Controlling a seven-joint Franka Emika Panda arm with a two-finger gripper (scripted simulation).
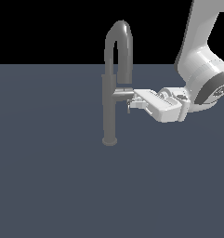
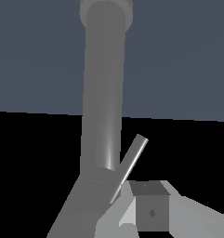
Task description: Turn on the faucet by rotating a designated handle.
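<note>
On a bare slate-grey worktop (image 1: 48, 186) in the exterior view, the grey faucet (image 1: 109, 111) stands upright just left of centre, its gooseneck spout arching toward the exterior view's right. The white Panda arm reaches in from that side, its gripper (image 1: 131, 104) meeting the stubby handle (image 1: 123, 93) jutting from the column. In the wrist view, the column (image 2: 104, 93) runs up the frame just left of centre with one finger (image 2: 150, 211) beside it; whether the jaws are apart or clamped cannot be told.
</note>
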